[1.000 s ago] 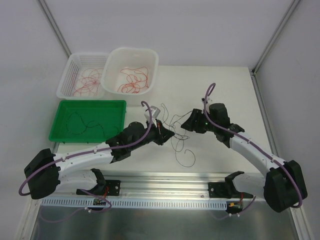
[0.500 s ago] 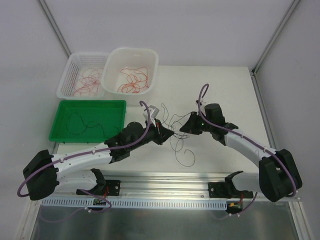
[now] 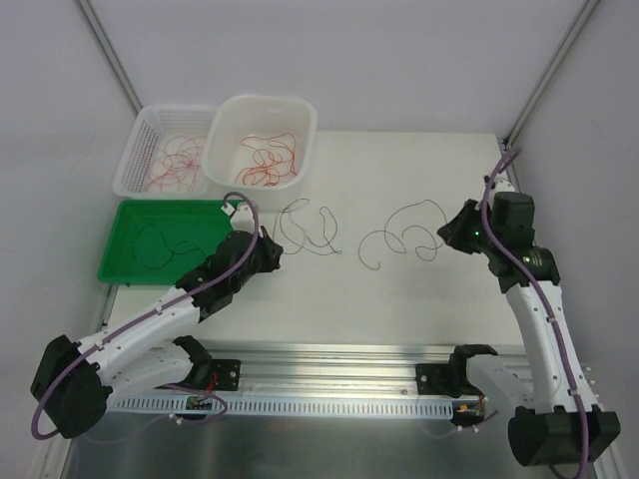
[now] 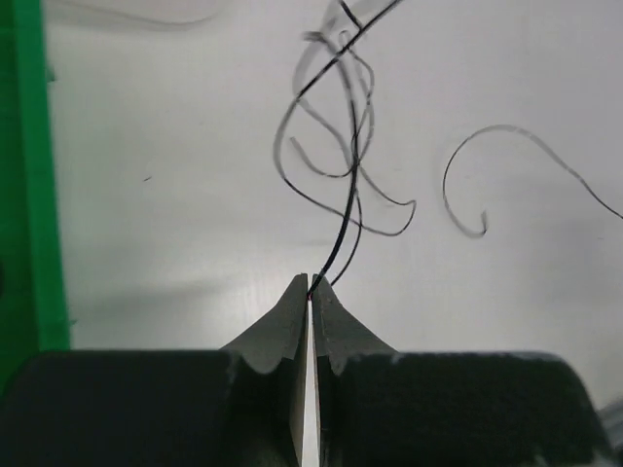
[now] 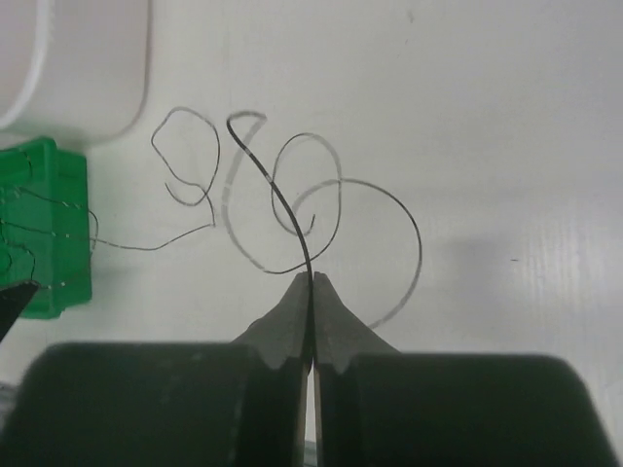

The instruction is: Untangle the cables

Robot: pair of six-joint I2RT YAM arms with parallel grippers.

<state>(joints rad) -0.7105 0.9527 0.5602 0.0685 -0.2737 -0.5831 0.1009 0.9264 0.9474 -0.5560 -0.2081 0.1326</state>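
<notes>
Holding two of the cables, one per arm.

- Left black wire [image 4: 352,165]: pinched at one end between the closed fingertips of my left gripper [image 4: 311,287]. The rest lies in loose curls on the white table [image 3: 399,299].
- Right black wire [image 5: 292,226]: clamped the same way in my right gripper [image 5: 311,282], looping twice across the table.
- Relation: from overhead the two strands lie apart with bare table between them, and I see no crossing.
- Step, as I judge it: separation of this pair looks done and sorting comes next.
- Green tray [image 3: 170,275]: just beside my left gripper and holding other black strands, so it is the likely drop point.
- White tub [image 3: 305,140] and slatted basket [image 3: 135,150]: both hold reddish wires.
- Next move calls for carrying each strand over without dragging it across the other.
</notes>
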